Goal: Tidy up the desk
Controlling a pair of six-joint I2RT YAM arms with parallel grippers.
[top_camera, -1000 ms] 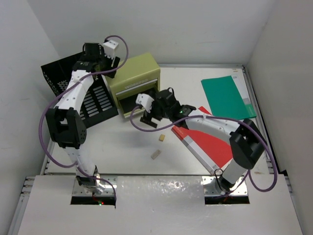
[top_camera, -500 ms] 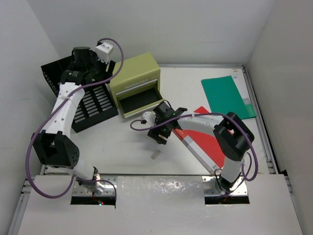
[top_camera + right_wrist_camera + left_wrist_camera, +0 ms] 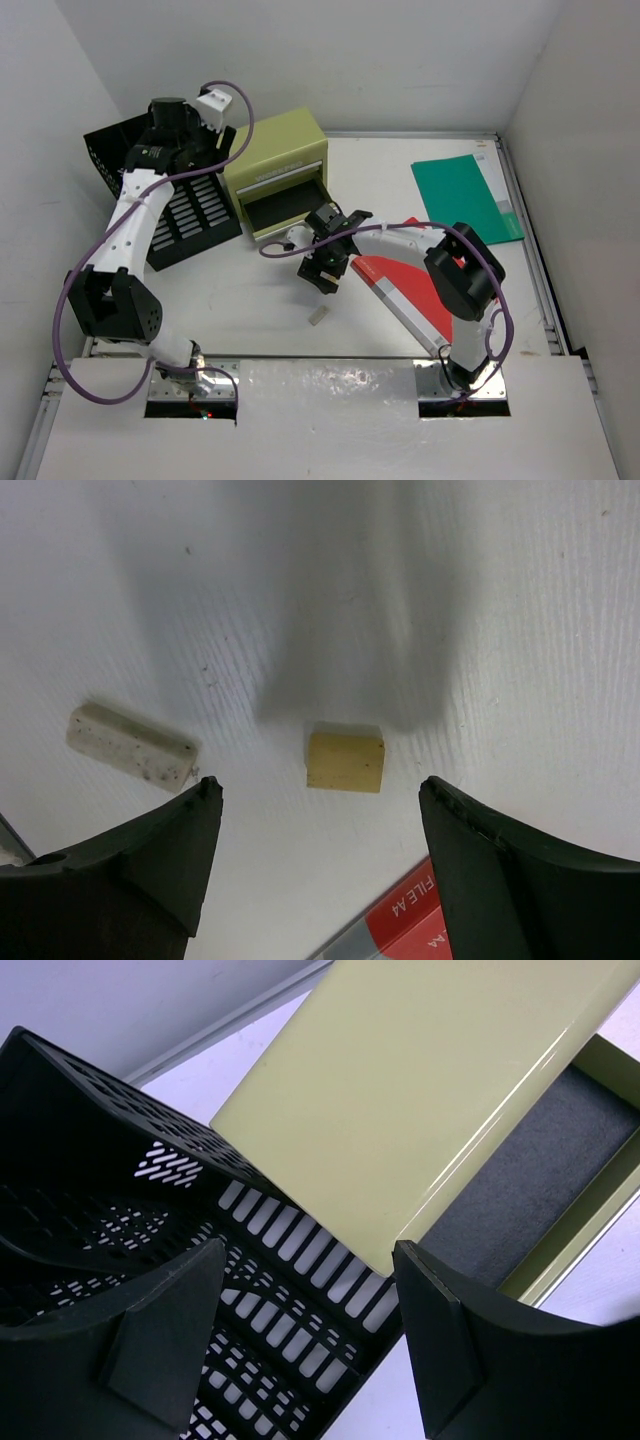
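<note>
**Desk:** Where is the right claw [image 3: 318, 788]?

**Photographer:** Spread wide, low over the white worktop [image 3: 540, 620]. A small yellow block [image 3: 345, 760] lies between its fingers, untouched. A grubby white eraser [image 3: 130, 744] sits just outside one finger, and a red A4 file [image 3: 405, 920] is near the other.

**Desk:** And the left claw [image 3: 308, 1260]?

**Photographer:** Also wide apart, holding nothing. The olive drawer box [image 3: 420, 1100], with its drawer open, and a black mesh tray [image 3: 100, 1200] are beneath it.
</note>
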